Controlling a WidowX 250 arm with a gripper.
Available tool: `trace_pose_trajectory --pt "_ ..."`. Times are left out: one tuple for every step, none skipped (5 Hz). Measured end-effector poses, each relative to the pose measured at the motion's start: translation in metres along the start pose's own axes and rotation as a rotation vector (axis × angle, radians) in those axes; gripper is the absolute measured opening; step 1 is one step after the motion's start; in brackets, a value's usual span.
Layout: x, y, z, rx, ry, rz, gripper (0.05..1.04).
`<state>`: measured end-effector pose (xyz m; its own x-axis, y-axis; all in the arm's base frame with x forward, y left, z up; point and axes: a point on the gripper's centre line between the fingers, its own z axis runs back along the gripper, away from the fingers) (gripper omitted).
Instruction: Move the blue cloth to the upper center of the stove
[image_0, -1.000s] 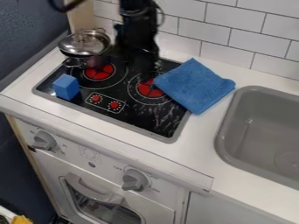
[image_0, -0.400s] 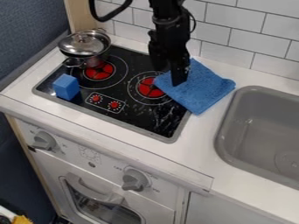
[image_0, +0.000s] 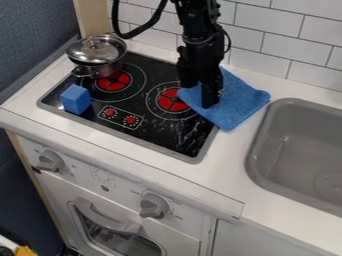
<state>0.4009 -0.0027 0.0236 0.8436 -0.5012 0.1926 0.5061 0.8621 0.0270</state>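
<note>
Cloth, blue, square-cornered and made of soft fabric (image_0: 237, 107), lies at the right edge of the black, glossy toy stove top with a grey rim (image_0: 179, 136), its left part over the stove and its right part on the smooth white surface (image_0: 227, 167) towards the grey moulded sink (image_0: 304, 145). It covers a bit of the right-hand burner with the red centre (image_0: 168, 102). The black two-finger tool (image_0: 200, 95) is over the cloth's left portion; its fingers look parted, as far as the dark shapes let one judge, and no fold is visibly pinched between them. So the task seems to be at its grasping stage: the tool is placed at the cloth, but the grip is yet to be made, and the whole carry is left to do. The goal, the far middle of the stove, lies to the left of the cloth and somewhat farther back, between the two burners. Once a fold is caught, a short lift, a move left and far, and a release should finish it. The lidded shiny metal pot (image_0: 99, 54) at the far left and the small blue block (image_0: 75, 99) at the near left need no handling, though a trailing corner might brush the pot if carried too far left.
</note>
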Motion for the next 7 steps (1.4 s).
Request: trace_pose_trajectory --pt "-0.005 0.001 -0.003 0.018 0.005 0.005 1.001" --pt "-0.011 0.012 -0.002 0.023 0.003 0.054 1.001" --pt "-0.014 0.041 -0.002 0.034 -0.004 0.144 1.001" --pt "-0.013 0.065 -0.005 0.067 0.013 0.189 1.001" --pt "-0.015 0.079 -0.005 0.102 0.02 0.222 1.0" --pt "-0.026 0.092 -0.003 0.116 0.023 0.286 1.0" --pt "-0.044 0.11 0.003 0.162 0.044 0.345 1.001"
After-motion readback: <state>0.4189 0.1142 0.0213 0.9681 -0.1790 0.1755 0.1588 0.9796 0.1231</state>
